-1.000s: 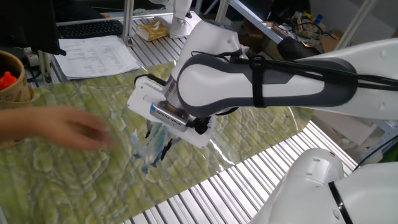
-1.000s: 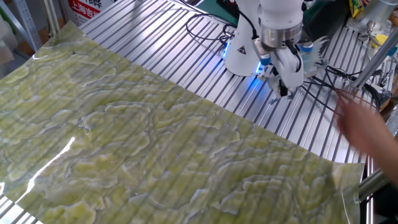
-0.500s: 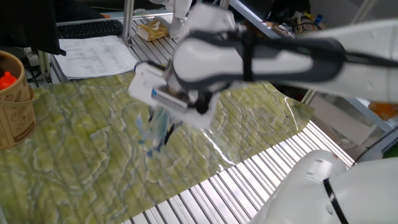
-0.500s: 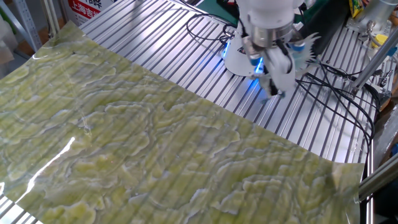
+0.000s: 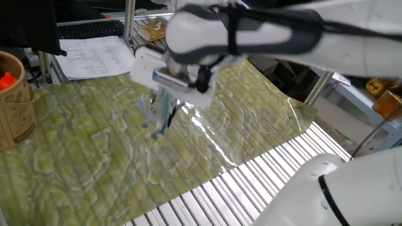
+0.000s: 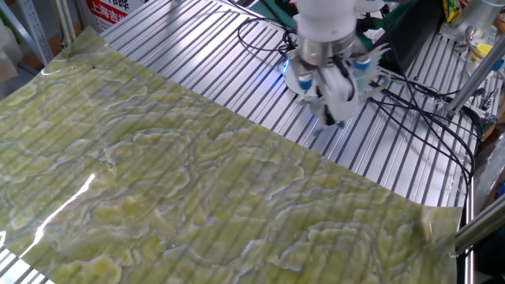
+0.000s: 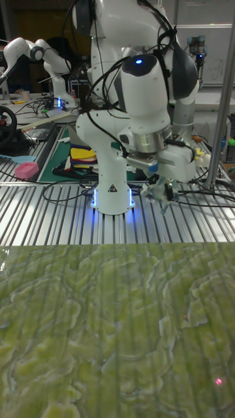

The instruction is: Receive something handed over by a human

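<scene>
My gripper (image 5: 164, 112) hangs above the green mat and is shut on the something, a spiky pale blue figure that dangles from the fingers. In the other fixed view the gripper (image 6: 334, 109) is over the bare metal slats by the arm's base, with white and blue bits of the figure (image 6: 364, 65) beside it. The tall fixed view shows the gripper (image 7: 163, 193) pointing down with the figure held at its tips. The human is out of view.
An orange-topped wooden cup (image 5: 12, 100) stands at the mat's left end. Papers (image 5: 100, 55) and a keyboard (image 5: 91, 28) lie behind it. The green-yellow mat (image 6: 158, 197) covers the slatted table (image 6: 197, 55). Black cables (image 6: 430, 106) trail near the arm's base (image 7: 112, 192).
The human's hand has drawn back out of both fixed views. My gripper has closed on the figure and shifted a little.
</scene>
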Action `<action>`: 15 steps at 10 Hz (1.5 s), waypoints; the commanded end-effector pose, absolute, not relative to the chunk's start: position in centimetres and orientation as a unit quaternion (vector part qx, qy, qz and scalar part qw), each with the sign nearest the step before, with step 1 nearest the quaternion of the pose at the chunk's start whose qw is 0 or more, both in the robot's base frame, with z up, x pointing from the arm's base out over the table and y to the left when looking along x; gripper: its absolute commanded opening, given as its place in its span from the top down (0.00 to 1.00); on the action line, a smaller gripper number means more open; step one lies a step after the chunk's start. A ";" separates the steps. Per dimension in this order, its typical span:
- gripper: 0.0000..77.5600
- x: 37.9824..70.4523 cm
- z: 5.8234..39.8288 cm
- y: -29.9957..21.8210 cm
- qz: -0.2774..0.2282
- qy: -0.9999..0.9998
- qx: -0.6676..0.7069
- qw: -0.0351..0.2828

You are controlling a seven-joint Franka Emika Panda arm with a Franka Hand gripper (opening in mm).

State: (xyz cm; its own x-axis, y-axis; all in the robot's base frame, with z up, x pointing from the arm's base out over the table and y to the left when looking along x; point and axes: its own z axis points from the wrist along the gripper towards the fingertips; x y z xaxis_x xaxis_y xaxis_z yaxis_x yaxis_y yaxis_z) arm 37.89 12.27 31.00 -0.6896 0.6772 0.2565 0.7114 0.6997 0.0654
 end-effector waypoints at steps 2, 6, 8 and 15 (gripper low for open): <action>0.99 49.5 28.9 2.5 0.010 -0.977 -0.214 0.018; 0.99 49.6 28.2 0.4 0.011 -0.989 -0.145 -0.011; 0.99 49.6 28.0 0.2 -0.006 -0.995 -0.102 -0.011; 0.99 49.6 28.1 1.1 0.016 -0.997 -0.064 -0.031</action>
